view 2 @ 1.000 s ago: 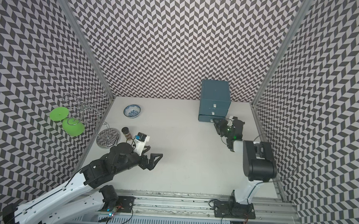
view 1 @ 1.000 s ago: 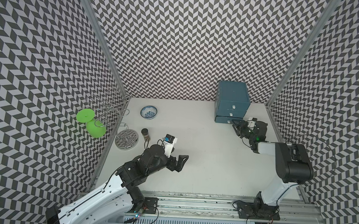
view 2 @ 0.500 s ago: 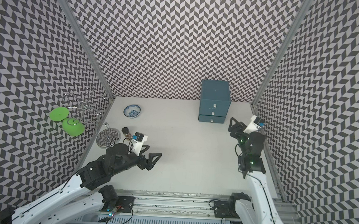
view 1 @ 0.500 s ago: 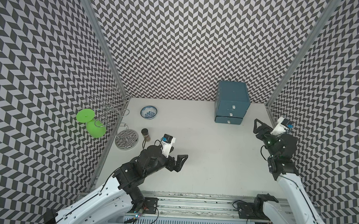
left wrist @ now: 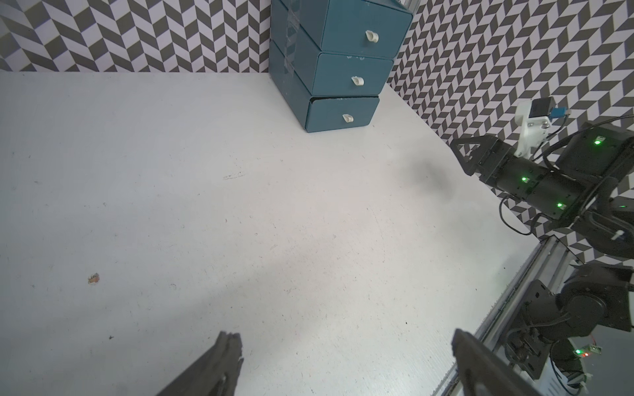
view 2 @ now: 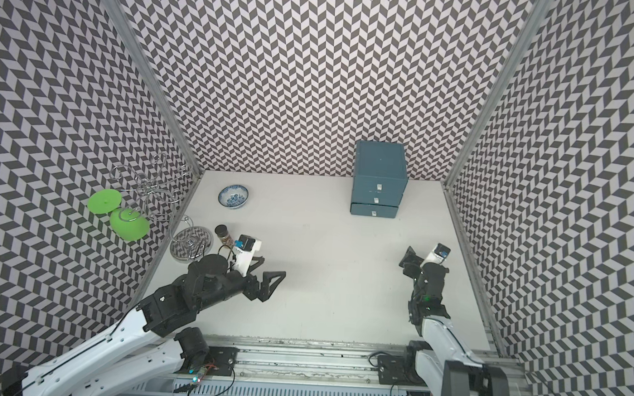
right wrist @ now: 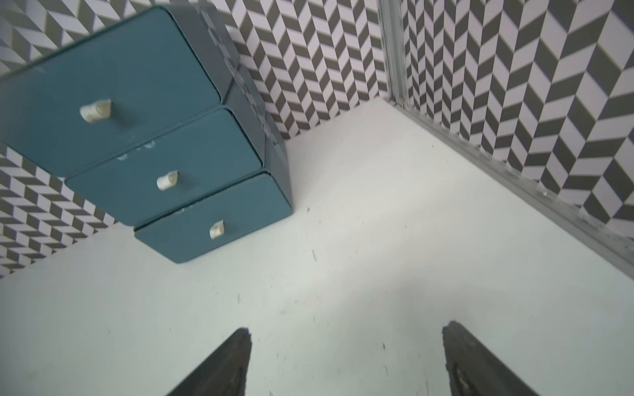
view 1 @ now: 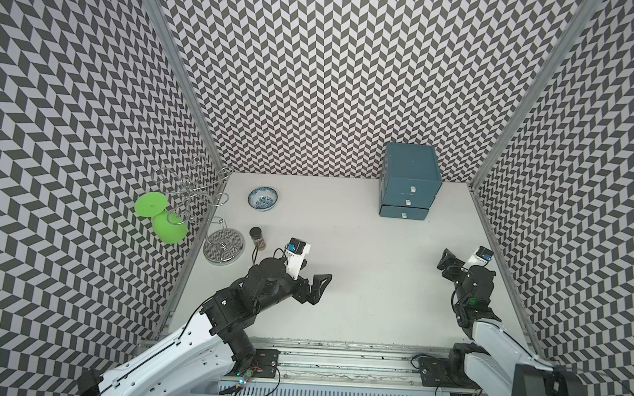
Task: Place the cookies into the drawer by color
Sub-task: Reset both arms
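No cookies show in any view. The teal drawer unit (view 1: 409, 181) (view 2: 378, 179) stands at the back right against the wall, its three white-knobbed drawers pushed in; the bottom drawer (left wrist: 339, 118) (right wrist: 219, 223) sticks out slightly. My left gripper (view 1: 322, 288) (view 2: 271, 286) (left wrist: 344, 337) hovers open and empty over the table's front left half. My right gripper (view 1: 448, 263) (view 2: 409, 261) (right wrist: 348, 329) is open and empty near the right wall, in front of the unit and well apart from it.
A blue-and-white bowl (view 1: 263, 198) sits at the back left. A small brown spice jar (view 1: 258, 237) stands next to a wire rack (view 1: 197, 185) with green discs (view 1: 150, 205) on a round metal base (view 1: 224, 245). The arms' rail (view 1: 337, 351) runs along the front edge.
My right arm has drawn back from the drawer unit toward the front right, and its jaws have opened wider. The left arm has hardly moved.
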You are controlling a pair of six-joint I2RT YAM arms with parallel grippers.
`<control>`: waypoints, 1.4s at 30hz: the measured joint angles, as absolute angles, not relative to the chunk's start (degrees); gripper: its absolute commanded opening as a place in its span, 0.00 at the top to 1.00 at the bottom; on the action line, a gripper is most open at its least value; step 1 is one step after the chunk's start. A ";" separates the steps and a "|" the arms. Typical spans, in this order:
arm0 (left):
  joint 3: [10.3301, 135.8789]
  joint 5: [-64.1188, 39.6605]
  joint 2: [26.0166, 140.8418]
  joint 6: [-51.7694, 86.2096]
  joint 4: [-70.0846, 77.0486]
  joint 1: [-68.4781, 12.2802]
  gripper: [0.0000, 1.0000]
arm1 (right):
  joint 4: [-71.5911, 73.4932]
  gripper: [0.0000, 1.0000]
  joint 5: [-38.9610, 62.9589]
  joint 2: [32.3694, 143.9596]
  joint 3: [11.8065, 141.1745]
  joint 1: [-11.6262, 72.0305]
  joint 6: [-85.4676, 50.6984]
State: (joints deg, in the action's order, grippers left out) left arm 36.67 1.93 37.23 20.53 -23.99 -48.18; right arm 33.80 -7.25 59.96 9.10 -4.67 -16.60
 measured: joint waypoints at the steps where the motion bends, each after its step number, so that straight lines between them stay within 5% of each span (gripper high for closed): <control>1: 36.40 2.07 36.86 20.38 -23.79 -48.18 0.00 | 37.04 0.13 -7.46 62.67 9.08 -4.67 -16.38; 11: 33.23 5.32 32.80 17.56 -21.21 -48.18 0.01 | 49.45 0.10 -10.07 78.61 16.71 -3.11 -12.97; 18: 30.26 11.27 33.36 13.04 -14.57 -47.92 0.00 | 72.29 0.00 -11.75 88.07 8.64 1.13 -6.52; 21: 28.29 13.74 35.22 10.17 -10.79 -46.28 0.00 | 70.94 0.00 -11.84 88.47 9.76 2.00 -5.08; 26: 23.92 13.19 38.17 6.44 -0.21 -35.97 0.00 | 75.42 0.00 -12.82 88.51 9.82 2.46 -3.97; 31: 17.08 6.92 43.46 5.80 14.15 -17.39 0.00 | 74.87 0.01 -13.65 88.55 12.64 3.31 -2.96; 42: 16.60 -1.61 59.94 -3.55 30.74 -9.02 0.00 | 75.70 0.01 -14.17 88.92 11.79 3.49 -2.48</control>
